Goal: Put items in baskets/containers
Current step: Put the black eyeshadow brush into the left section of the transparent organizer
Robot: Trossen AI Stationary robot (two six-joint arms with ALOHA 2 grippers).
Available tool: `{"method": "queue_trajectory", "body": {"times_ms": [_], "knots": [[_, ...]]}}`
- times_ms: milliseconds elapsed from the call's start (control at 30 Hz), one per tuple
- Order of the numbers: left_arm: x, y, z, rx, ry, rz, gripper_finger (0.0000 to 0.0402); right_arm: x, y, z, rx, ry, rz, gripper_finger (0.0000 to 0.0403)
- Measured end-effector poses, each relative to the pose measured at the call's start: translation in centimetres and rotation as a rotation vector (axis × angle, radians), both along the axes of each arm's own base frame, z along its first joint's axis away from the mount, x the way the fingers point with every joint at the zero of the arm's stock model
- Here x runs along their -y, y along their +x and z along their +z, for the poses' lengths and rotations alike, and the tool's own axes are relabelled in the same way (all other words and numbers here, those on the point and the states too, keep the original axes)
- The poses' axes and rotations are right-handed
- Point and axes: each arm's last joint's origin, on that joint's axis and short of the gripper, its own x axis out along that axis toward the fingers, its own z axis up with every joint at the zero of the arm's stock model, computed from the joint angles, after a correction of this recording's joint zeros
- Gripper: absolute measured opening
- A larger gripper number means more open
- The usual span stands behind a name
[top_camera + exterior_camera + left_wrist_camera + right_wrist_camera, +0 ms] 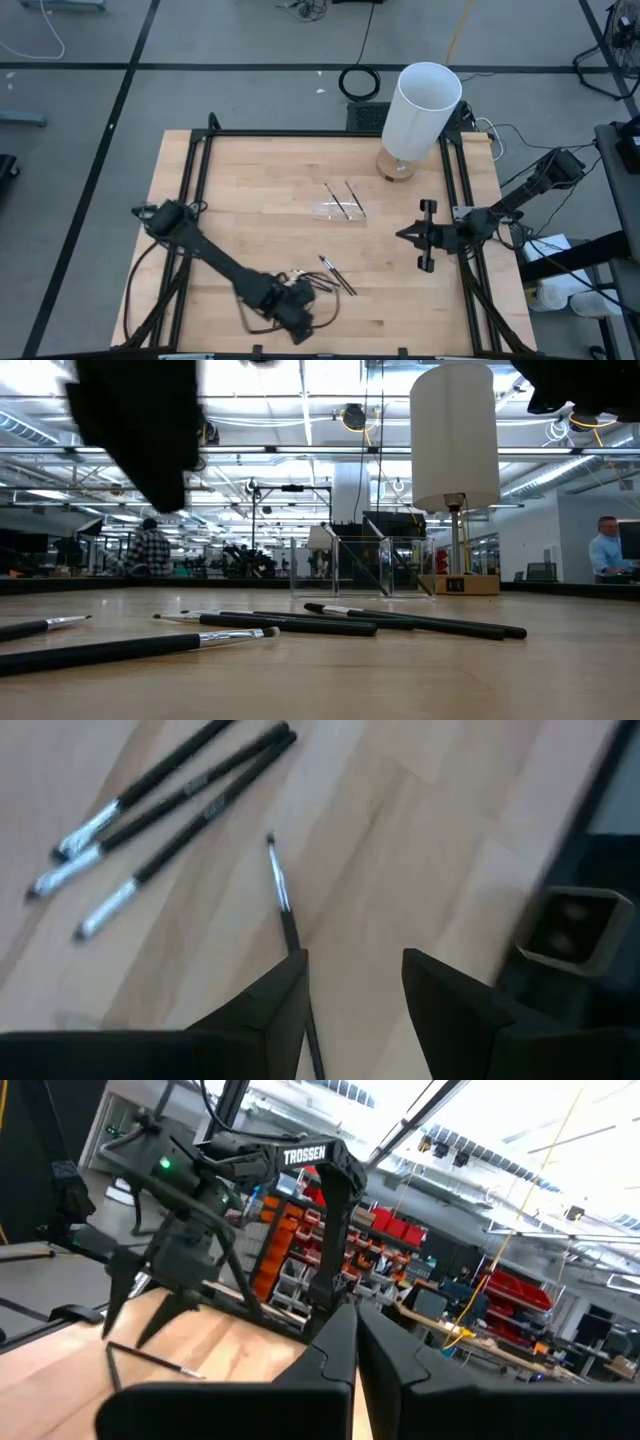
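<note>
Several thin dark sticks with pale tips lie loose on the wooden table near its front edge. In the left wrist view three of them lie together and one lies apart. Two more sticks rest in or on the clear shallow tray at the table's middle. My left gripper hangs open, pointing steeply down, just left of the loose sticks; the single stick runs under one finger. My right gripper waits shut at the table's right side.
A tall white cylinder on a round wooden base stands at the far right of the table, behind the tray. A black frame runs along the table's edges. People show in the room beyond.
</note>
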Motion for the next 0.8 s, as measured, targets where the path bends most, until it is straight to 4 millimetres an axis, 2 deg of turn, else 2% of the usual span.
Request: {"method": "queue_trajectory", "body": {"times_ms": [167, 300, 400, 633, 800], "knots": [[-1.9, 3.0, -0.6, -0.076, -0.001, -0.022, 0.017, 0.0, 0.0, -0.1, -0.012, 0.001, 0.005, 0.0], [-3.0, 4.2, -0.8, -0.105, -0.029, -0.031, 0.017, -0.1, 0.1, -0.3, -0.029, -0.001, 0.008, 0.0], [-3.4, 4.3, -0.8, -0.126, -0.031, -0.048, 0.017, -0.1, 0.1, -0.5, -0.045, -0.017, 0.007, 0.0], [-3.5, 4.4, -2.3, -0.191, -0.033, -0.046, 0.017, -0.1, 0.1, -0.4, -0.037, -0.029, 0.0, 0.0], [-3.2, 4.3, -4.3, -0.251, -0.004, -0.08, 0.017, 0.0, 0.0, -0.2, -0.022, -0.022, -0.001, 0.0]]}}
